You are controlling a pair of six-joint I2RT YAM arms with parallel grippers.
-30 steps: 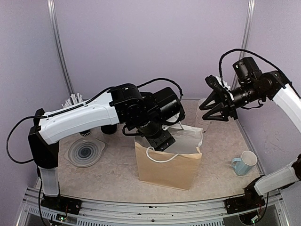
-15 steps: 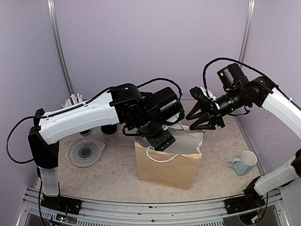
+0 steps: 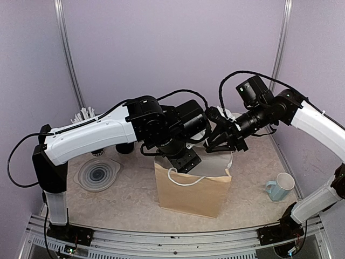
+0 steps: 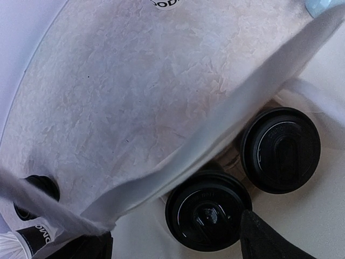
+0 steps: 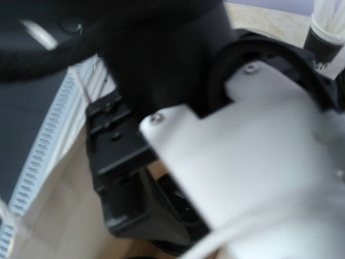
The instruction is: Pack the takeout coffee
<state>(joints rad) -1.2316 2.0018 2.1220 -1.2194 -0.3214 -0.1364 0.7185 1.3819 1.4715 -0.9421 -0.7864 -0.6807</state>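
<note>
In the middle of the desk (image 3: pixel 253 167) a brown paper bag (image 3: pixel 188 194) is standing upright with its mouth open and a white cord handle hanging over its front. Inside it, the two takeout coffee cups are sitting upright on the bottom, just beside each other. The left wrist view is looking straight down on their black lids, one (image 4: pixel 207 210) nearer the camera and one (image 4: pixel 280 150) further along the bag. The pale rim of the bag is running diagonally across that view, with bare desk showing beyond it.

The left arm is reaching across from the left and bending down so that the left gripper (image 4: pixel 175 232) is dipping into the bag's mouth. Its fingers (image 4: pixel 264 240) are standing wide apart and are pinching nothing, and the near cup's lid is lying between them below.

The right arm is stretching in from the right, and the right gripper (image 3: pixel 222 137) is hanging in the air above the bag's rear right corner, close beside the left arm's wrist. It is showing dark against the black wrist, and its own camera is giving only a blurred close view of the left arm, so I cannot tell how far apart its fingers are standing.

A light blue mug (image 3: pixel 280 186) is standing on the desk well to the right of the bag, and a clear round lid (image 3: pixel 98 175) is lying well to its left.
</note>
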